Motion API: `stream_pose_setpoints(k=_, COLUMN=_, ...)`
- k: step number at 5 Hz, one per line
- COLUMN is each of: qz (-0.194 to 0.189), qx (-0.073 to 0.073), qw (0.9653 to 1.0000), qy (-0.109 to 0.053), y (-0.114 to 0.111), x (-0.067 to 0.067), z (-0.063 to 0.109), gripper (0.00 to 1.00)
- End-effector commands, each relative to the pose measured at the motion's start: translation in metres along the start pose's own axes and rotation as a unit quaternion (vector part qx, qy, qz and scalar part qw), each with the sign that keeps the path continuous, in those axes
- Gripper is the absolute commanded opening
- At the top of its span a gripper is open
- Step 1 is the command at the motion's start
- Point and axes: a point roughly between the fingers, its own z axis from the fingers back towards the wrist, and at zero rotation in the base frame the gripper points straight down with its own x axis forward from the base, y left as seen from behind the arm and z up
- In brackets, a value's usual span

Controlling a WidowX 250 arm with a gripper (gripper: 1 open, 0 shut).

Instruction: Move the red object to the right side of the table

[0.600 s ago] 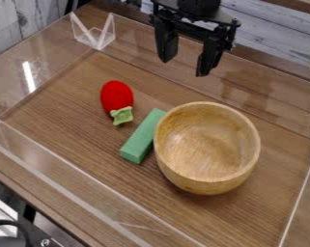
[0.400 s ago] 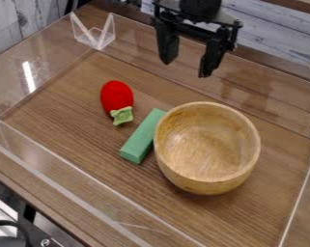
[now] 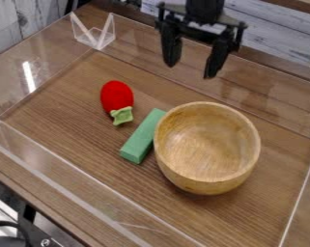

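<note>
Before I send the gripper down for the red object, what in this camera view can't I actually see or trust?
- Gripper: arm above it cut off by the top edge.
- Wooden bowl: hides the table behind its far rim.
- Red object: its far side and underside face away.
- Green block: whether it touches the bowl cannot be told.

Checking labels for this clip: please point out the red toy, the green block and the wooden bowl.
red toy (image 3: 115, 95), camera view, middle of its glossy red body
green block (image 3: 143, 135), camera view, centre of its top face
wooden bowl (image 3: 172, 158), camera view, left inner wall near the rim
</note>
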Motion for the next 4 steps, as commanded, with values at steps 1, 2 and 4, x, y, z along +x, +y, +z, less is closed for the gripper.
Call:
stream_pose_setpoints(k=1, qz=-0.023, qx=-0.004, qw=0.9984, qy=-0.052, y=0.011, x=-0.011, z=0.022, gripper=1.0)
stream_pose_setpoints(k=2, qz=-0.033, qx=-0.008, qw=0.9977, qy=-0.059, y=0.011, x=-0.015, z=0.032, gripper=1.0)
stream_pose_setpoints(k=4, qz=-0.054, qx=-0.005, qw=0.9961, qy=-0.07, y=-0.008, x=-0.015, z=0.036, gripper=1.0)
